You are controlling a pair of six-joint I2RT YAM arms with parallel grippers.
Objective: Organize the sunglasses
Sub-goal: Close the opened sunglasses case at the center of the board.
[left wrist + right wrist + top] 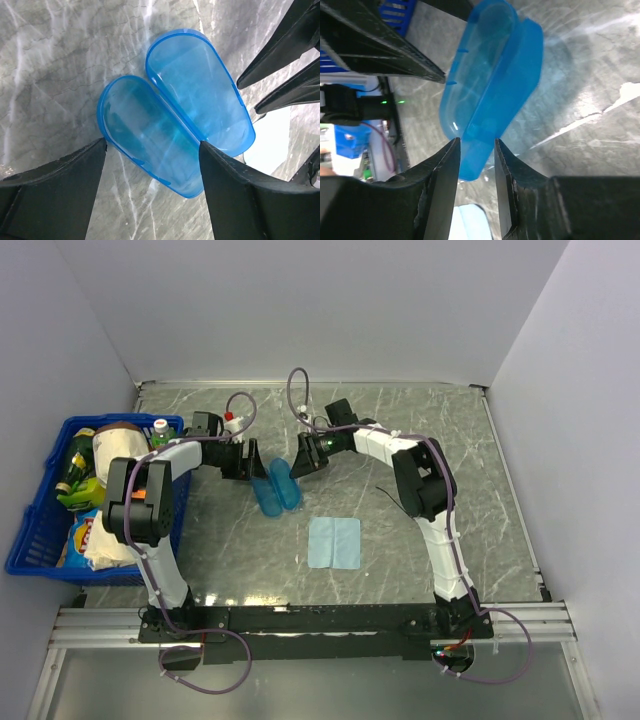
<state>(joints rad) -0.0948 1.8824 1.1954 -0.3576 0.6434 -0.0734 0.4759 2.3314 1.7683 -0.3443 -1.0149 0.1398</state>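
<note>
Blue case [277, 490] lies open, empty, mid-frame; my left gripper [153, 144] gapes, my right gripper [476, 141] is half-closed, grip unclear; sunglasses [385, 494] probably not yet inside.

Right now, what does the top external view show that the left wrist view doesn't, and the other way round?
Only the top external view: the blue plastic basket of snacks and the whole light-blue square cloth. Only the left wrist view: a close look into the blue translucent clamshell case, both open halves empty. Both: that case, the left gripper over it, the right gripper close by, the grey marbled table.
</note>
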